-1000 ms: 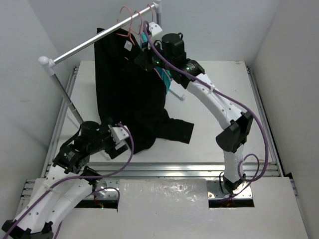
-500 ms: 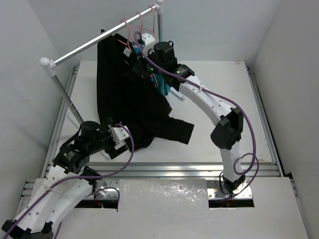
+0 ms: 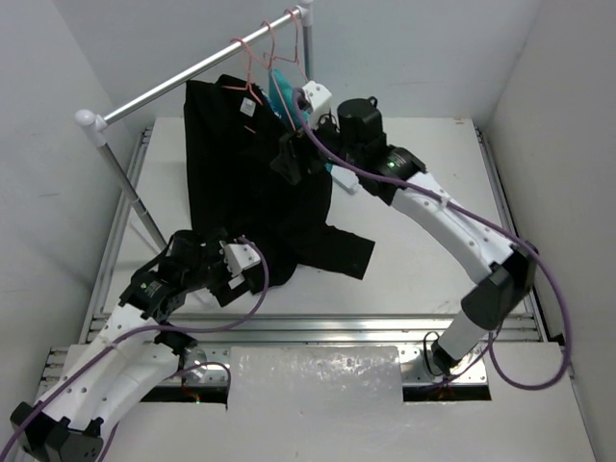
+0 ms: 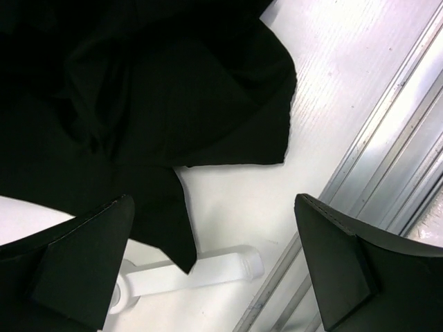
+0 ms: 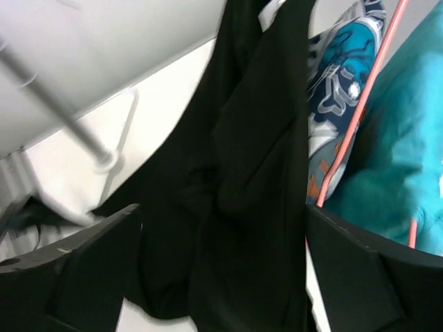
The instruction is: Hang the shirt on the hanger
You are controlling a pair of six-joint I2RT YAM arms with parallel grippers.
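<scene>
The black shirt [image 3: 250, 183] hangs from the rail on a pink wire hanger [image 3: 252, 85], white neck label showing, and its lower part lies bunched on the table. My right gripper [image 3: 292, 162] stands open beside the shirt's right shoulder, holding nothing. In the right wrist view the shirt [image 5: 256, 173] fills the gap between the open fingers [image 5: 90, 277], with a pink hanger wire [image 5: 360, 104] to the right. My left gripper [image 3: 223, 274] is open at the hem on the table. In the left wrist view the shirt [image 4: 138, 90] lies just beyond the gripper [image 4: 214, 266].
The clothes rail [image 3: 173, 87] slants across the back on a pole [image 3: 135, 192]. A patterned garment [image 5: 339, 83] and a teal garment [image 5: 401, 152] hang just right of the shirt. The rack's white foot [image 4: 208, 270] and the table's metal edge rail [image 4: 387, 159] lie near the left gripper.
My right gripper has opened and drawn back to the right and down from the rail, leaving the shirt hanging by its hanger. The left arm has shifted slightly, still open.
</scene>
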